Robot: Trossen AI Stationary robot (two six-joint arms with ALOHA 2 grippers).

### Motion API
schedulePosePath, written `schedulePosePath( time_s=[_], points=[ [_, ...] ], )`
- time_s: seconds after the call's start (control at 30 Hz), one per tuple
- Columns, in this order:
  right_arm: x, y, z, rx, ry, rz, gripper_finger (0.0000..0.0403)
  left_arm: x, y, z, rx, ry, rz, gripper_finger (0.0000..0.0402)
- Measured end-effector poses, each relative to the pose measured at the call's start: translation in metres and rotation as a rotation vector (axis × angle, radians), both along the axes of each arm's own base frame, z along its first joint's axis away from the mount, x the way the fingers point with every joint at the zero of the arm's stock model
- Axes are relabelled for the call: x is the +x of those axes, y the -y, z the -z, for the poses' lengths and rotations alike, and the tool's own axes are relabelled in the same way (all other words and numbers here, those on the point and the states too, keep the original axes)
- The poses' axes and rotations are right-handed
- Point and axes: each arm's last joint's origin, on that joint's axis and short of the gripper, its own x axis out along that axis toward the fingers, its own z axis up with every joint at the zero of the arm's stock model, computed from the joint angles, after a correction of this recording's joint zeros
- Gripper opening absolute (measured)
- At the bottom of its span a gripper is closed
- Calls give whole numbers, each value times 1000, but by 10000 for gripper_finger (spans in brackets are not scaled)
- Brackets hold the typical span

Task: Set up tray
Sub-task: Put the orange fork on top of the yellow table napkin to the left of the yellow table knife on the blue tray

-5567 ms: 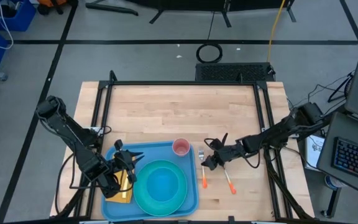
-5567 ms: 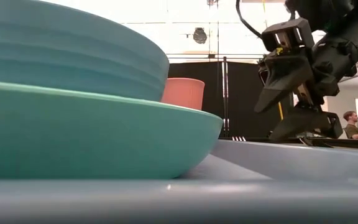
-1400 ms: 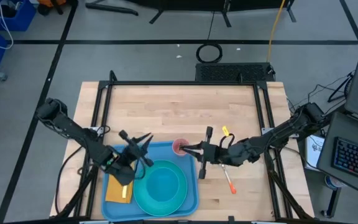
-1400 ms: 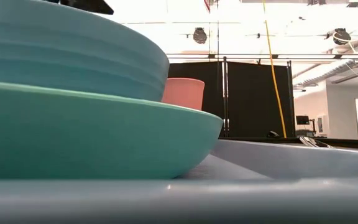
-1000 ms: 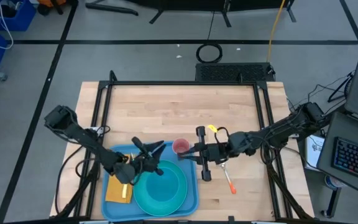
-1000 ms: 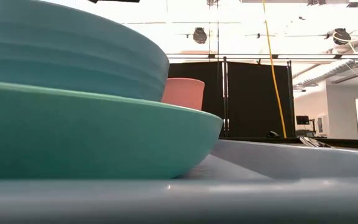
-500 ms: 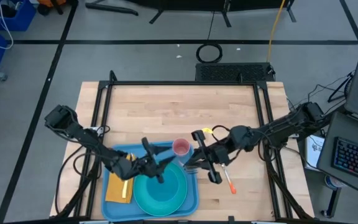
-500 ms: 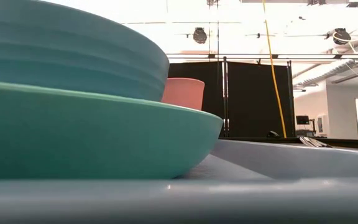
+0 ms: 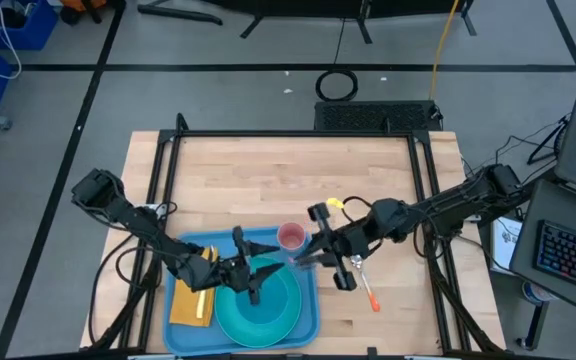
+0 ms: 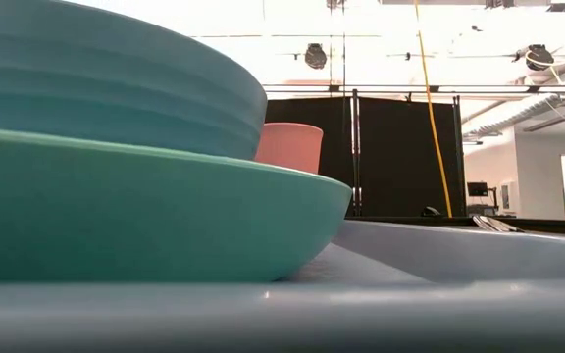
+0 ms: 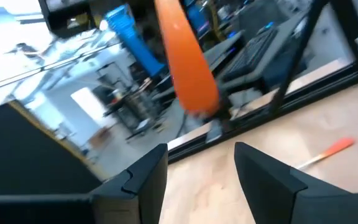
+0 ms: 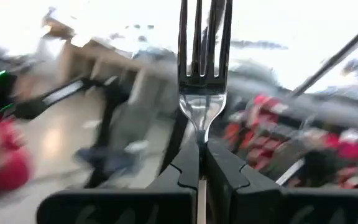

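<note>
1. One tray [image 9: 183,251], light blue, on the wooden surface [image 9: 268,170], lower centre-left of the high view.
2. One teal plate [image 9: 263,312] on the tray, with a blue bowl [image 10: 106,74] on it.
3. One pink cup [image 9: 291,237], tray's upper right corner.
4. One yellow napkin [image 9: 192,305], tray's left part.
5. Left pincer [image 9: 253,272], released, fingers spread, over the plate.
6. Right pincer [image 9: 318,255], clenched on a fork [image 12: 202,68], just right of the cup at the tray's right edge; tines point up.
7. One orange-handled utensil [image 9: 370,295] on the surface, right of the tray.
</note>
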Motion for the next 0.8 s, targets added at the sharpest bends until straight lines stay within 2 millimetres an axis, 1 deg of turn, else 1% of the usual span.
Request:
schedulePosePath(
  time_s=[0.1, 0.17, 0.23, 0.33, 0.47, 0.6, 0.73, 0.8],
  points=[
    [1, 0, -4, 40, 104, 14, 1, 2, -7, -1, 28, -4, -104, 193],
    [3, 4, -5, 78, 161, 43, 1, 2, -11, -3, 43, -3, -181, 193],
    [7, 11, -5, 127, 181, 72, 1, 4, -16, -3, 77, -23, -242, 193],
    [15, 22, 1, 153, 199, 102, 1, 5, -24, -3, 102, -48, -347, 193],
    [25, 36, 10, 201, 232, 108, 1, 9, -32, -3, 169, -79, -382, 193],
    [31, 51, 16, 218, 236, 118, 1, 11, -40, -8, 207, -86, -459, 193],
    [30, 59, 13, 217, 274, 136, 1, 11, -47, -15, 266, -95, -520, 191],
    [30, 64, 12, 215, 290, 149, 1, 11, -53, -20, 280, -92, -560, 181]
  ],
)
